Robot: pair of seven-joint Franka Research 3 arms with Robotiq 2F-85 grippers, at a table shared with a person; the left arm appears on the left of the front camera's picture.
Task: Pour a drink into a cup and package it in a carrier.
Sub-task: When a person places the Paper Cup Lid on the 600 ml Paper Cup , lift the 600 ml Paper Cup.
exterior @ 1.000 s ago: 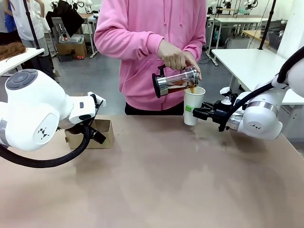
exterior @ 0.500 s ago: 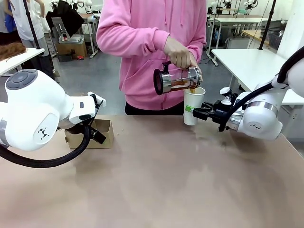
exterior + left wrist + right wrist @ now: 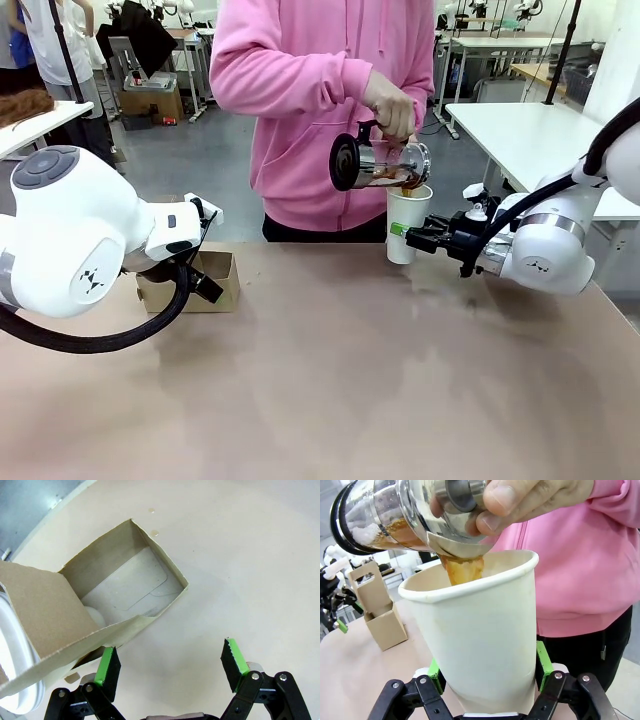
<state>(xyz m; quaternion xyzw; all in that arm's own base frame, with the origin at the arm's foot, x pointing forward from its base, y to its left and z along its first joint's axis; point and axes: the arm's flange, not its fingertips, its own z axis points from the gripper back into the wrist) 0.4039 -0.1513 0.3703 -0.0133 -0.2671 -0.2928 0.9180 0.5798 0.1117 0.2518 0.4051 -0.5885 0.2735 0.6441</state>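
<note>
A person in a pink hoodie tips a glass press jug [image 3: 378, 163] over the white paper cup [image 3: 407, 222], and the brown drink [image 3: 462, 569] streams into it. My right gripper [image 3: 408, 236] is shut on the cup's lower half at the table's far side, its green pads [image 3: 543, 663] pressed against the cup wall [image 3: 480, 640]. The brown cardboard carrier [image 3: 215, 272] stands at the far left. My left gripper [image 3: 171, 666] hangs open just above it, one pad next to the carrier's side wall [image 3: 100, 560]. One compartment stands open with nothing in it.
The brown table [image 3: 320, 380] stretches bare between the two arms. A few small drops [image 3: 155, 531] lie on it beside the carrier. The person's hand [image 3: 530, 500] grips the jug close above the cup rim. White tables [image 3: 510, 125] stand behind.
The person has tipped the jug more steeply and shifted it a little right over the cup. Both arms and the cup have stayed still.
</note>
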